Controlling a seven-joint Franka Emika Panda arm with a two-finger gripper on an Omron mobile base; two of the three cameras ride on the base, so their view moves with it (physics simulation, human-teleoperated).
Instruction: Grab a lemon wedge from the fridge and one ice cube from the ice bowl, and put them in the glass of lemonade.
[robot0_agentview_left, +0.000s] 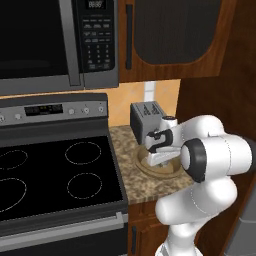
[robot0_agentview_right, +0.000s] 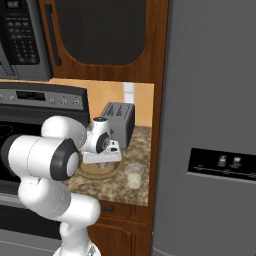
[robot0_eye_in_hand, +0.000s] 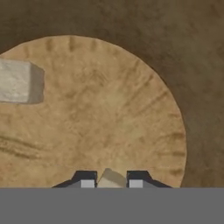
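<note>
Tool (robot0_eye_in_hand: 111, 181) pinches a pale, blocky ice cube (robot0_eye_in_hand: 111, 178) inside the round, grainy wooden ice bowl (robot0_eye_in_hand: 131, 109).

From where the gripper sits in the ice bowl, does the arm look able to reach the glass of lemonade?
Probably yes: the glass of lemonade stands open-topped just beside the ice bowl, nothing between them and the gripper.

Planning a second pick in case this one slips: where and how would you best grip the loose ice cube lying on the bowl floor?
Probably across two opposite flat faces of the loose ice cube, coming straight down from above: it lies flat on the ice bowl floor, sides exposed, though close to the rim.
</note>
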